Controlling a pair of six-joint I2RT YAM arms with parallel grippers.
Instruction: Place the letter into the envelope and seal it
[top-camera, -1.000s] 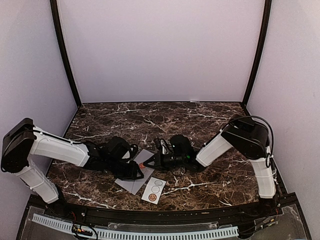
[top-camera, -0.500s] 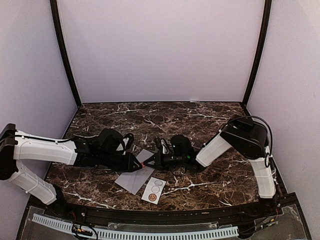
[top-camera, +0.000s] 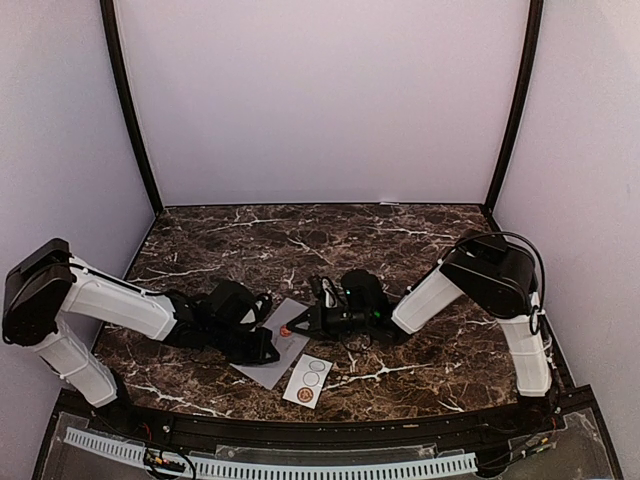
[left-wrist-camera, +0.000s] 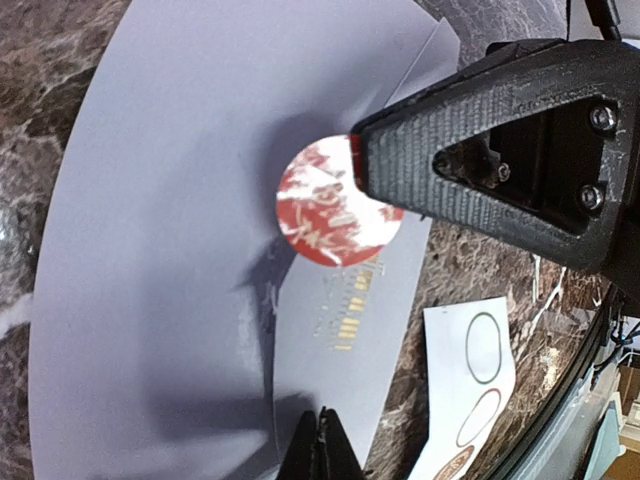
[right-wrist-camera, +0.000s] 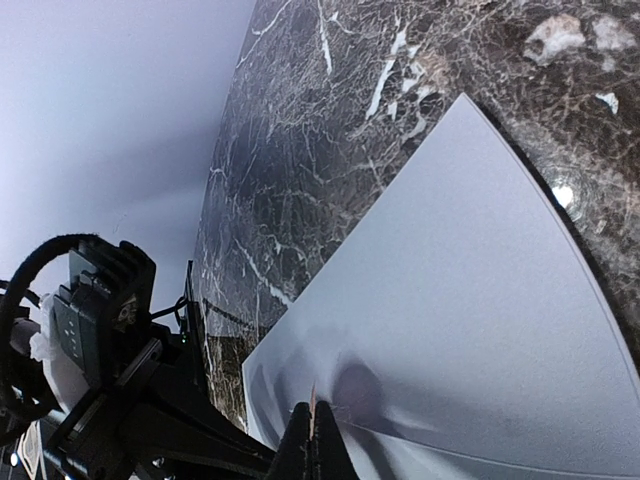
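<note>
My left jaws are clenched on nothing, with the tips over the envelope, which lies flat on the surface. My right jaws, facing them, pinch a round red seal by its edge.

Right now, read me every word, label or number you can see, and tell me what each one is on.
Nothing is legible.
Seal: white marks on red, unreadable.
Emblem on the envelope: faint gold print, too blurred to read.
Sticker strip: round outlines, no words visible.
</note>
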